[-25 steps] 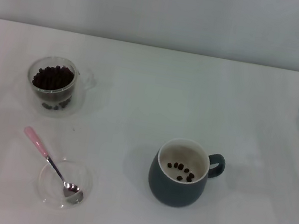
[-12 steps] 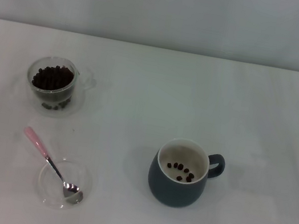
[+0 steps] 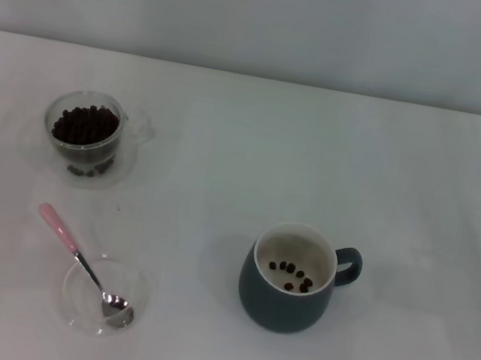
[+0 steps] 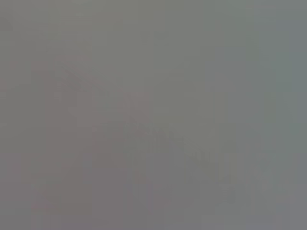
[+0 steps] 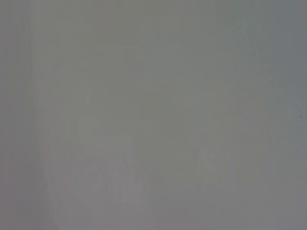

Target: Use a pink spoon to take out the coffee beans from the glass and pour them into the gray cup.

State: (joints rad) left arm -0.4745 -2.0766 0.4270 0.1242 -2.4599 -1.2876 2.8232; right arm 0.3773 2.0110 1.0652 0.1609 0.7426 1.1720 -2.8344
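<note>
Spoon resting in a dish, beans split between two vessels on a plain white counter (image 3: 230, 132).

The pink-handled metal teaspoon (image 3: 78, 256) lies bowl-down in a shallow clear glass dish (image 3: 136, 285), handle over its rim. Dark oval coffee beans (image 3: 85, 125) fill the clear handled glass cup (image 3: 131, 126); a few sit in the rounded slate-gray mug (image 3: 279, 306). No readable writing. Neither arm's jaws are visible.

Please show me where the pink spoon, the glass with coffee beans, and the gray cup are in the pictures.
pink spoon (image 3: 78, 256): head view, on its neck just below the pink handle.
glass (image 3: 87, 131): head view, on the beans inside it.
gray cup (image 3: 279, 303): head view, on its dark outer wall.
</note>
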